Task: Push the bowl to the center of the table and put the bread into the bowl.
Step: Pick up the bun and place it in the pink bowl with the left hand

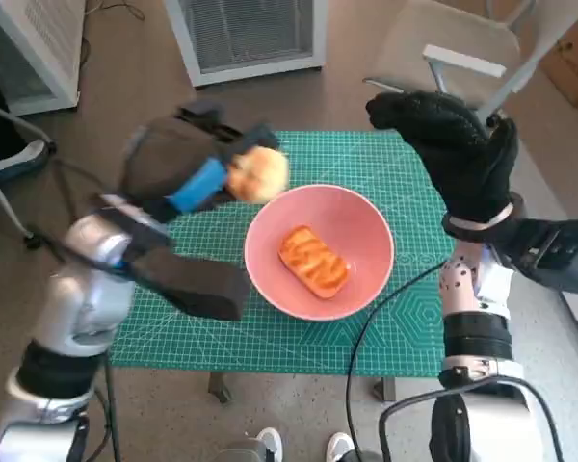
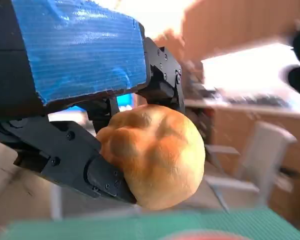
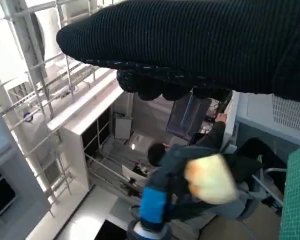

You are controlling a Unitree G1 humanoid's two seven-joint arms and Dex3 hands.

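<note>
Left hand point(image 2: 90, 125) around bun point(image 2: 155, 155)

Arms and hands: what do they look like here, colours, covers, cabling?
Left hand: black, angular, screwed plastic links, blue tape across its back. Right hand: covered by a black knitted glove, ribbed weave clear in the right wrist view, with a pale band at the wrist. Both forearms are pale silver-grey with black joint rings; black cables loop beside the right forearm.

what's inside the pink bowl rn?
One glazed, golden-brown pastry lies in the round pink bowl. The bowl floor beneath it is bare. The round bread roll isn't in.
</note>
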